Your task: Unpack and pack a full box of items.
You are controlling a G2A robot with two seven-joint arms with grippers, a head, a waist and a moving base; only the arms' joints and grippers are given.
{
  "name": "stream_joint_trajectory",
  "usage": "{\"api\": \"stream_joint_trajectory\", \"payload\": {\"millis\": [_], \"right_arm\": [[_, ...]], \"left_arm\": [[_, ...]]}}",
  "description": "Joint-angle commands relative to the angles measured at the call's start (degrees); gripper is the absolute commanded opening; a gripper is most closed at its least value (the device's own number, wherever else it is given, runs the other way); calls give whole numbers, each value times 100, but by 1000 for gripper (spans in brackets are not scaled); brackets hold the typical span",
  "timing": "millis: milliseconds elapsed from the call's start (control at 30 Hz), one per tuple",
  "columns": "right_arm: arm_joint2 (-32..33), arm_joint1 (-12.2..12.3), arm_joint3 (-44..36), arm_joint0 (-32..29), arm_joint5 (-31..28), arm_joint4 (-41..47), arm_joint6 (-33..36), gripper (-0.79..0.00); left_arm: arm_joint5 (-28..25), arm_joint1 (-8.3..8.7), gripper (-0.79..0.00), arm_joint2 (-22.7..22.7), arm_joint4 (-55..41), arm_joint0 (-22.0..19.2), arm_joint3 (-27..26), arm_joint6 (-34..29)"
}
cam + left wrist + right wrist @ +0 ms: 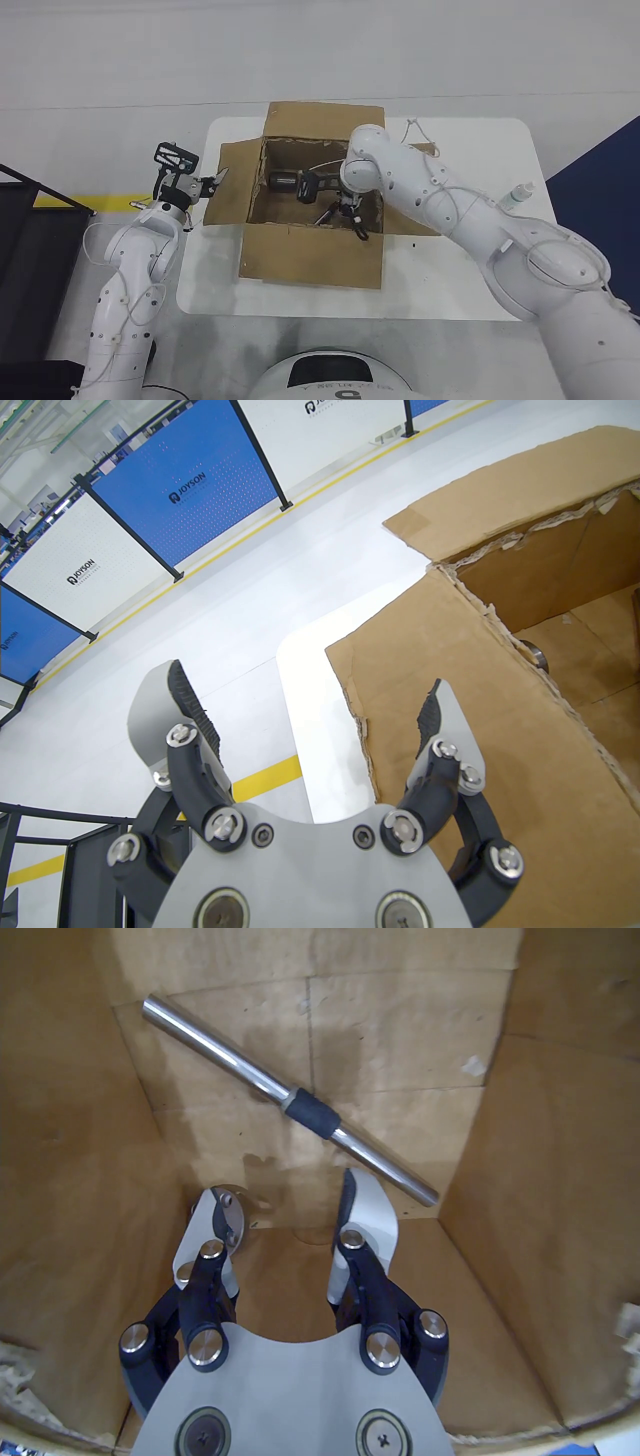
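1. A black frame [22, 235] stands on the floor off the table's left side.
2. The left gripper [214, 181] [305, 680] hangs over the left edge of the table [470, 290] [300, 760], just outside the box. Its claw is spread wide and holds nothing. One finger is in front of the box's left flap, the other in front of the floor.
3. The box [310, 258] [450, 725] [60, 1128] sits on the left half of the table, open at the top, with its four flaps folded outward. The edges are torn and ragged.
4. A rod [215, 1045] of shiny metal, with a black sleeve [312, 1114] around its middle, lies flat and slantwise on the box floor. One end is close to a corner.
5. A black cylinder with screw heads on its round metal end lies on the box floor near a side wall.
6. The right gripper [345, 214] [280, 1184] is down inside the box, above its floor. Its claw is moderately open with nothing between the fingers. The rod lies just beyond the fingertips. The cylinder's end is right beside one finger; I cannot tell if they touch.
7. A thin cord [415, 130] lies on the table behind the box's right flap.
8. A small bottle [519, 196] stands near the table's right edge, well apart from the box.
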Motion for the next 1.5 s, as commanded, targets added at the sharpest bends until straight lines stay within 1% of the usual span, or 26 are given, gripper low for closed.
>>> {"api": "stream_joint_trajectory", "payload": {"millis": [0,33,133,200,267,433,500,633,667,700,733,800,833,867,967,1033,1067,1200,1233,1267,1333,1367,1400,1433,1467], "right_arm": [[-132,7,27,34,-31,164,-39,-92],[-199,11,45,53,-45,232,-53,-31],[-260,21,75,53,-77,345,-85,-28],[-260,26,90,9,-70,346,-78,-9],[-260,23,96,-36,-14,334,-21,-12],[-260,-29,148,-187,196,190,190,-102],[-260,-74,220,-241,282,77,276,-108],[-260,-185,409,-266,367,-152,360,-179],[-260,-215,465,-258,389,-205,383,-219],[-260,-243,517,-238,397,-256,390,-280],[-260,-272,578,-217,419,-304,412,-391],[-260,-330,700,-152,497,-419,489,-431],[-260,-357,744,-116,520,-460,511,-465],[-257,-381,783,-76,521,-487,512,-505],[-187,-414,827,-4,558,-603,266,-677],[-141,-403,802,-3,608,-713,81,-763],[-122,-391,770,-9,608,-760,11,-773],[-25,-321,628,-59,627,-879,-125,-733],[3,-301,591,-76,600,-878,-135,-705],[37,-279,546,-93,527,-848,-153,-653],[124,-225,480,-116,388,-786,-223,-613],[175,-196,440,-128,306,-748,-281,-566],[222,-163,411,-138,242,-735,-331,-502],[283,-131,373,-145,198,-702,-397,-311],[301,-120,364,-149,184,-695,-412,-68]], "left_arm": [[0,0,0,0,0,0,0,0],[0,0,0,0,0,0,0,0],[0,0,0,0,0,0,0,0],[0,0,0,0,0,0,0,0],[0,0,0,0,0,0,0,0],[0,0,0,0,0,0,0,0],[0,0,0,0,0,0,0,0],[0,0,0,0,0,0,0,0],[0,0,0,0,0,0,0,0],[0,0,0,0,0,0,0,0],[0,0,0,0,0,0,0,0],[0,0,0,0,0,0,0,0],[0,0,0,0,0,0,0,0],[0,0,0,0,0,0,0,0],[0,0,0,0,0,0,0,0],[0,0,0,0,0,0,0,0],[0,0,0,0,0,0,0,0],[0,0,0,0,0,0,0,0],[0,0,0,0,0,0,0,0],[0,0,0,0,0,0,0,0],[0,0,0,0,0,0,0,0],[0,0,0,0,0,0,0,0],[0,0,0,0,0,0,0,0],[0,0,0,0,0,0,0,0],[0,0,0,0,0,0,0,0]]}}
